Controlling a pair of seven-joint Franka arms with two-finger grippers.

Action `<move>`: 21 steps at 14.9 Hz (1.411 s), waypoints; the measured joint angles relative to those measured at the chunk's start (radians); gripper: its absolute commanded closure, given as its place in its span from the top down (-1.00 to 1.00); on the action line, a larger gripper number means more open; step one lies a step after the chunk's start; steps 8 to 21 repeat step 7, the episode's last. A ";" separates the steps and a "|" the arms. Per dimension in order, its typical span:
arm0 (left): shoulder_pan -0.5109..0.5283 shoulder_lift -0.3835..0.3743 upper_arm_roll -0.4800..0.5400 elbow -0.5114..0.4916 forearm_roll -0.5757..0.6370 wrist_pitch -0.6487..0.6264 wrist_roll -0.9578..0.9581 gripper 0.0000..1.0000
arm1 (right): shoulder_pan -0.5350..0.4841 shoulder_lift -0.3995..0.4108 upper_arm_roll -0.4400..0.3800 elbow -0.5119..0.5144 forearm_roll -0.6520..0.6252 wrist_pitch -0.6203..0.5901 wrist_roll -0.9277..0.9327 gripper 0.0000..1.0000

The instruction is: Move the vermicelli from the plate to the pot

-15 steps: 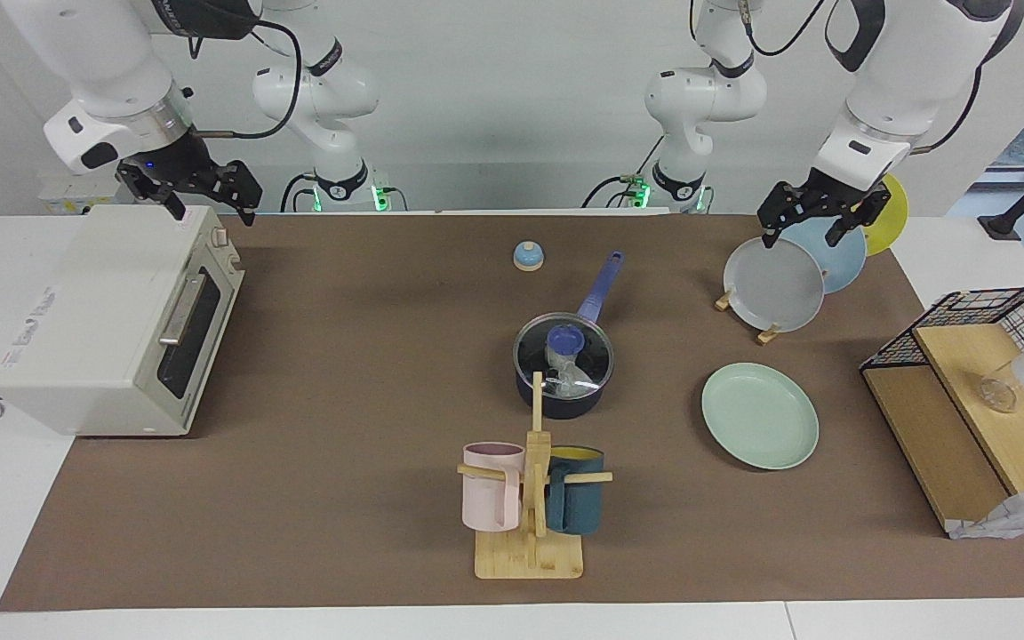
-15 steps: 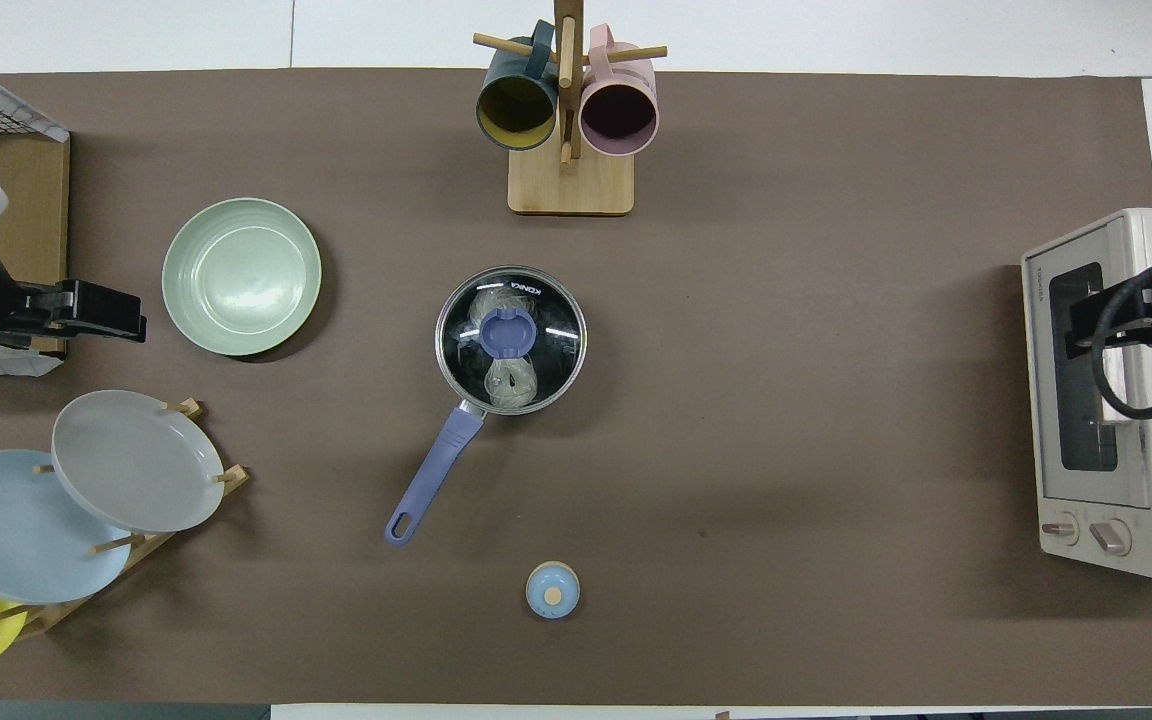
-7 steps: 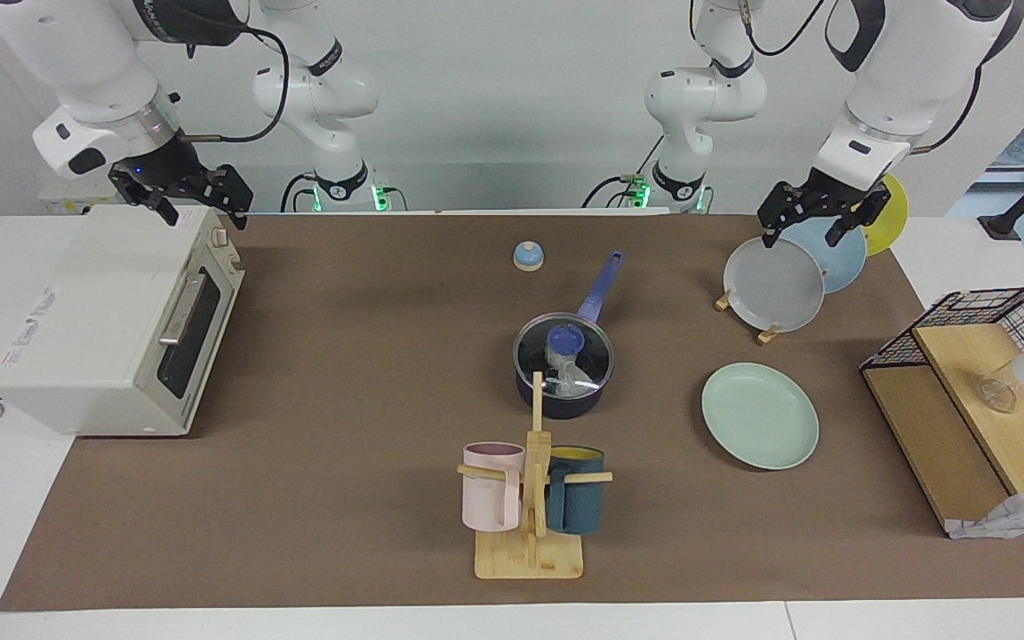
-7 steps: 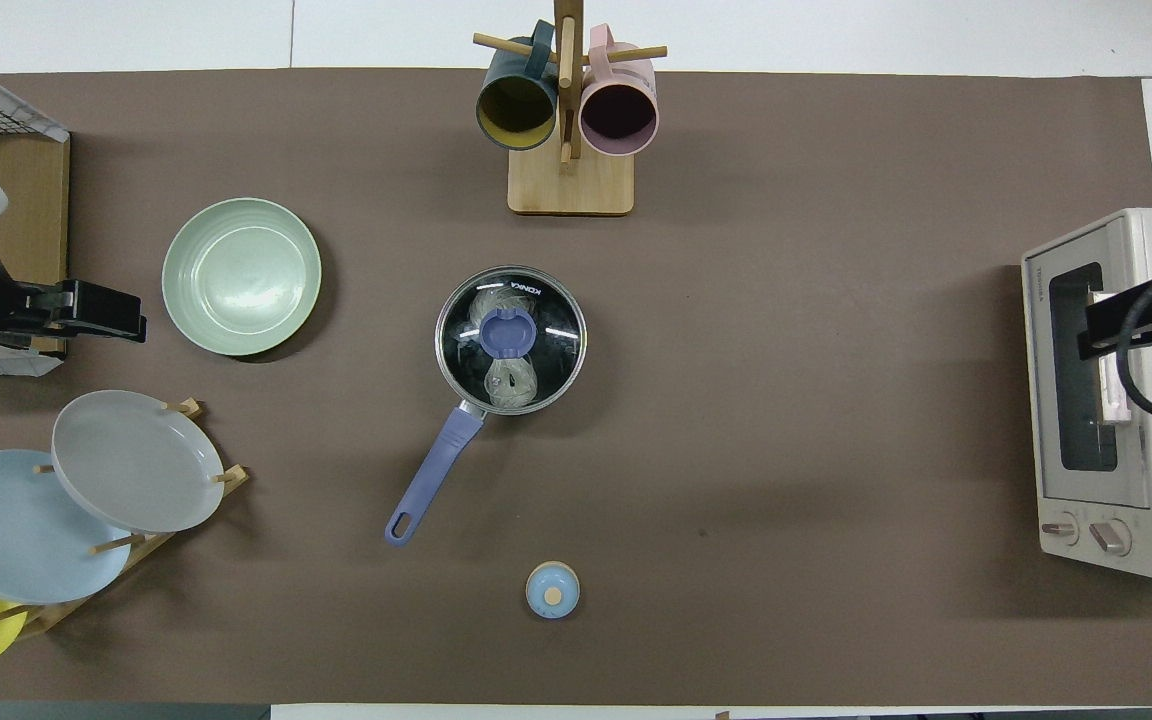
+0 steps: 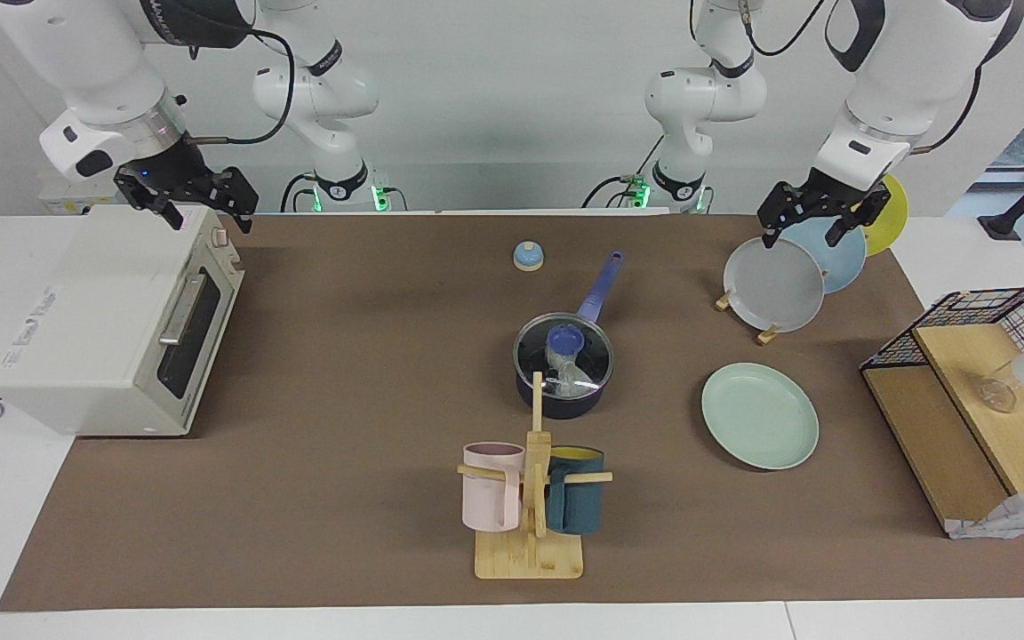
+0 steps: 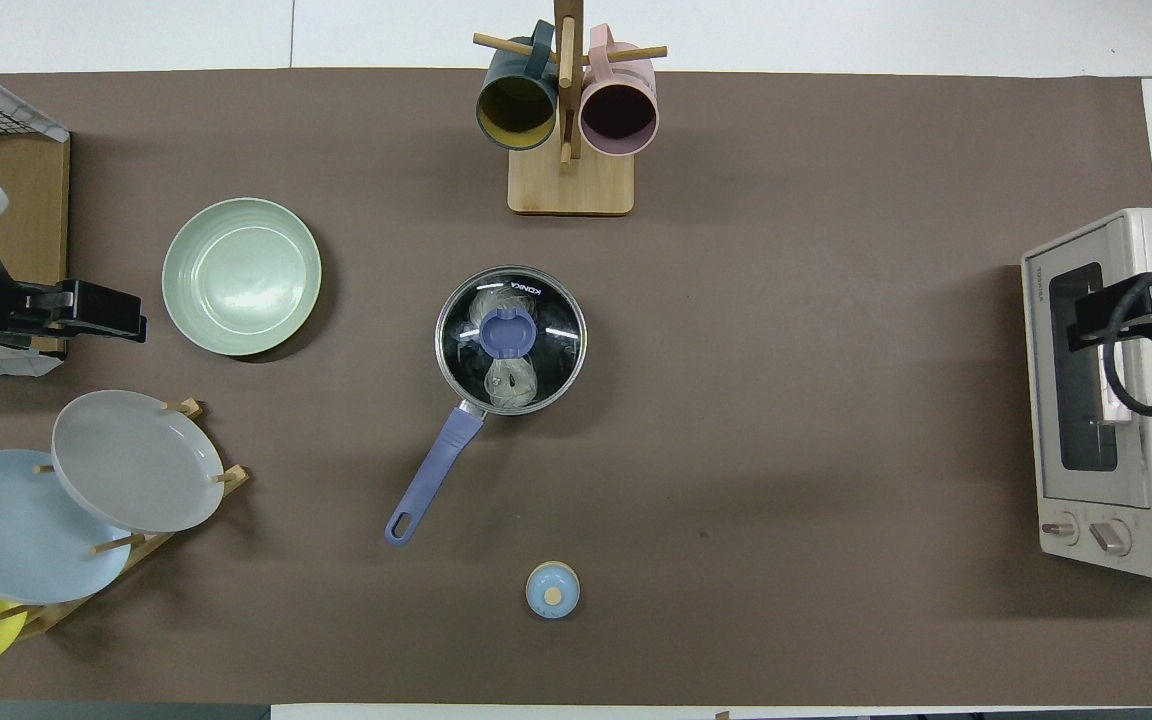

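The black pot with its long blue-purple handle stands mid-table under a glass lid with a blue knob. Through the lid I see the whitish vermicelli inside the pot. The mint-green plate lies bare beside the pot, toward the left arm's end. My left gripper hangs open and holds nothing over the dish rack. My right gripper is open, also with nothing in it, above the toaster oven.
A toaster oven sits at the right arm's end. A wooden mug stand holds a pink and a teal cup. The dish rack has grey, light-blue and yellow plates. A small blue bell and a wire-and-wood shelf are there too.
The right gripper has shifted slightly above the toaster oven and come back close to where it was. The left gripper, pot and plate have not moved.
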 measured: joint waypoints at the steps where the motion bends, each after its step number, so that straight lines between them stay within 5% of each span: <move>1: 0.000 0.000 0.000 0.000 0.000 0.000 0.000 1.00 | 0.000 0.000 0.011 0.000 0.000 0.001 -0.009 1.00; 21: 0.000 0.000 0.000 0.000 0.000 0.000 0.000 1.00 | 0.000 0.000 0.031 0.000 0.000 0.019 -0.012 1.00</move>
